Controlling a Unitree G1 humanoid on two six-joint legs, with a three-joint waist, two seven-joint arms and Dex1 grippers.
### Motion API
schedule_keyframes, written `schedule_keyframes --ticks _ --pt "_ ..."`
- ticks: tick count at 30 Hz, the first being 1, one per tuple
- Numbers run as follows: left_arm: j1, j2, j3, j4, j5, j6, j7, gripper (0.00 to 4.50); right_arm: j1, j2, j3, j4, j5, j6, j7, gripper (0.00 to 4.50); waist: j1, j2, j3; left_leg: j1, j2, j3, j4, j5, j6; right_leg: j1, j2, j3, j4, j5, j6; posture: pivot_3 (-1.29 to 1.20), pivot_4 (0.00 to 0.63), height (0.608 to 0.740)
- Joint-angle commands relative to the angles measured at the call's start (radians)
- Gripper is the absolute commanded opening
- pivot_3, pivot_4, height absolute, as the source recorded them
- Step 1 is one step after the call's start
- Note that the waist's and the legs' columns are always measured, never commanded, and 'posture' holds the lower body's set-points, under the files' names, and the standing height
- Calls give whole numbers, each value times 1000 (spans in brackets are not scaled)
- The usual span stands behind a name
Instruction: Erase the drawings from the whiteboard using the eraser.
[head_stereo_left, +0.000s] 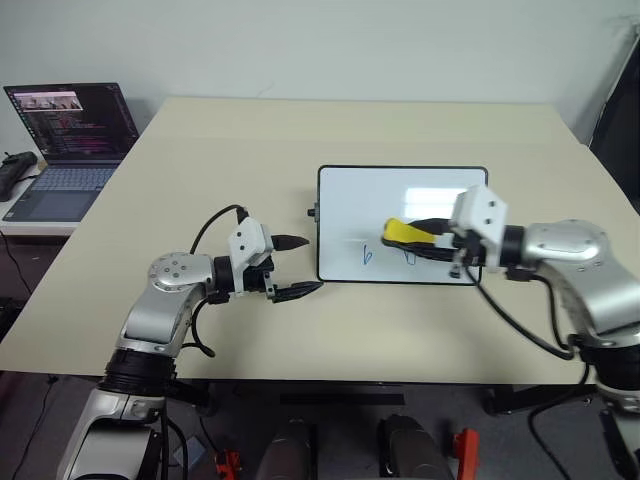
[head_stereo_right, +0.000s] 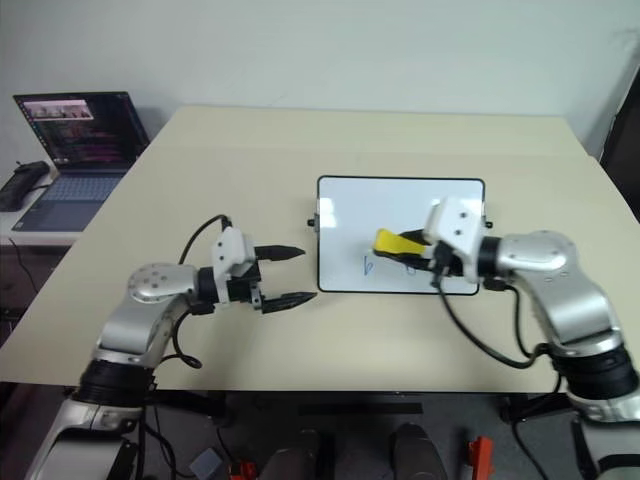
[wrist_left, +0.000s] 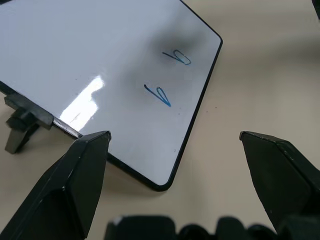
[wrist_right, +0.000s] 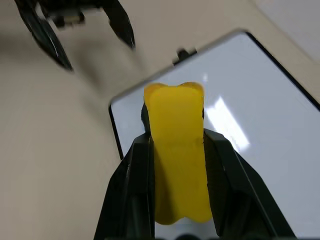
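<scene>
Eraser (head_stereo_left: 403, 233) sits clamped in my right pincer (head_stereo_left: 432, 238) above the whiteboard (head_stereo_left: 400, 195) to reach the drawings (head_stereo_left: 368, 256), while my left pincer (head_stereo_left: 297, 267) waits spread beside the board on the desk (head_stereo_left: 220, 150).

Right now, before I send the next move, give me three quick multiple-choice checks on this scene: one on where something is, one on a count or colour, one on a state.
1. Where is the eraser?
A. On the table beside the laptop
B. Over the whiteboard, in the right gripper
C. In the left gripper

2. How many blue drawings does the left wrist view show on the board?
A. None
B. Two
C. Five

3. How does the left gripper stand?
A. Open, holding nothing
B. Shut on the eraser
C. Clamped on the board's frame

Answers: 1 B, the yellow block sits between the right fingers above the white surface. 2 B, two squiggles near the board's corner. 3 A, its fingers are spread, nothing between them.
</scene>
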Motion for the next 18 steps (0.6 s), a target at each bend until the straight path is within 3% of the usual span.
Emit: schedule_keyframes --ticks 1,18 --pt "-12 5 10 -23 -6 -12 -1 4500 -24 38 55 104 -129 -93 -92 985 4 0 0 0 -1 0 0 0 0 0 0 0 0 0 0 0 150 740" --pt "-15 8 11 -15 -3 -11 1 4500 -144 191 135 452 -309 -352 -150 985 2 0 0 1 -1 0 0 0 0 -1 0 1 5 0 -1 0 150 740"
